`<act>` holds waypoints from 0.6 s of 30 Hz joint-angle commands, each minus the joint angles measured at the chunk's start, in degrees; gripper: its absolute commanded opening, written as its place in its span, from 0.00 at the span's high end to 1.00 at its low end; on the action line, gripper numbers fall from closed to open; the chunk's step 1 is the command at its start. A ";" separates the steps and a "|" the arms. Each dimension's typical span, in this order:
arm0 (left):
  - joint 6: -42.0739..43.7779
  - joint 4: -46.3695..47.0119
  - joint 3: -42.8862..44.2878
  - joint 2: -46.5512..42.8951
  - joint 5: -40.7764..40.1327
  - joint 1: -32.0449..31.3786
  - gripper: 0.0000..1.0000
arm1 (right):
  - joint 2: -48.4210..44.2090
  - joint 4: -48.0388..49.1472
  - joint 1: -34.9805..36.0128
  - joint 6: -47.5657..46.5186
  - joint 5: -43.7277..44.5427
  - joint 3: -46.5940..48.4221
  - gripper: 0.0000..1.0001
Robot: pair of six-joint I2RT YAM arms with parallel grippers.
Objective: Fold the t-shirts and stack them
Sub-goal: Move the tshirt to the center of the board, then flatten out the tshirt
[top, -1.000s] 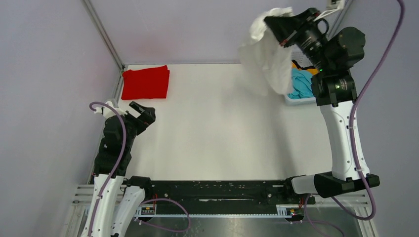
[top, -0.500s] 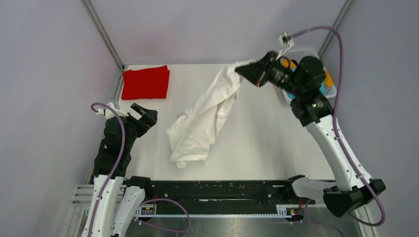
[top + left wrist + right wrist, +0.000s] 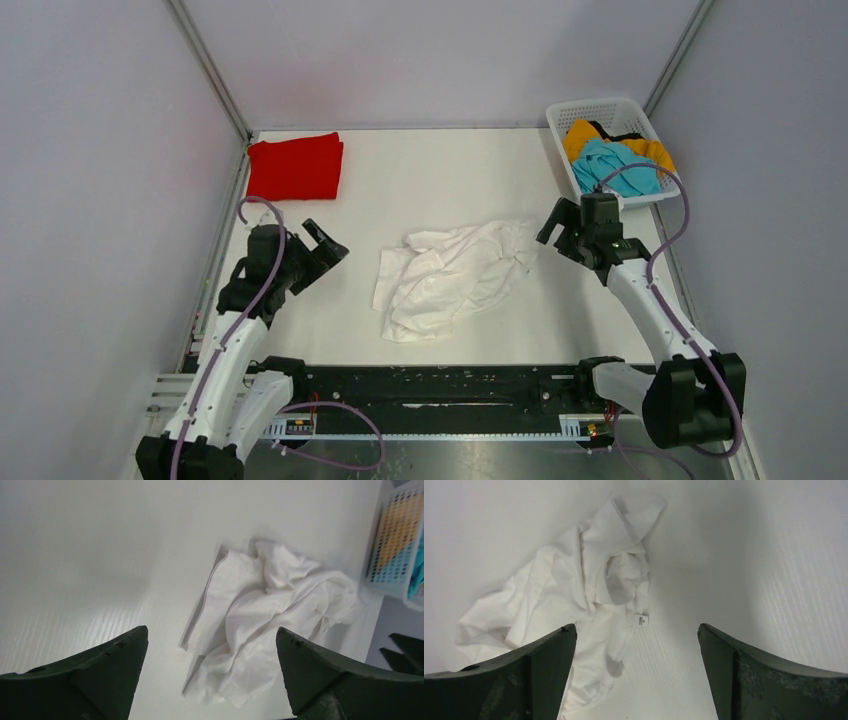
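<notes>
A crumpled white t-shirt [image 3: 450,275] lies loose in the middle of the table, also seen in the left wrist view [image 3: 270,615] and the right wrist view [image 3: 574,595]. A folded red t-shirt [image 3: 295,168] sits at the back left. Teal [image 3: 620,170] and orange-yellow [image 3: 585,135] t-shirts fill the basket. My left gripper [image 3: 330,243] [image 3: 210,628] is open, left of the white shirt and pointing at it. My right gripper [image 3: 558,238] [image 3: 636,625] is open just right of the shirt's edge, holding nothing.
The white lattice basket [image 3: 595,103] [image 3: 395,545] stands at the back right corner, behind my right arm. Grey walls and metal frame posts close in the table on three sides. A small label [image 3: 640,620] shows on the white shirt's collar.
My right gripper swung the white t-shirt down from above the basket, opened and let it fall onto the table's middle. My left gripper shifted right, toward the shirt.
</notes>
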 commanded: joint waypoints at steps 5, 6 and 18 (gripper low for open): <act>-0.15 6.20 -4.54 6.10 1.96 -9.31 0.01 | -9.30 5.02 1.08 -3.55 -0.63 -5.22 0.00; -0.23 7.16 -4.38 7.96 2.21 -9.80 0.02 | -9.31 5.26 1.43 -3.83 -1.21 -5.55 0.01; 0.96 18.05 14.43 39.99 4.26 -18.89 0.11 | 1.85 8.43 4.11 -0.39 2.59 -2.71 0.02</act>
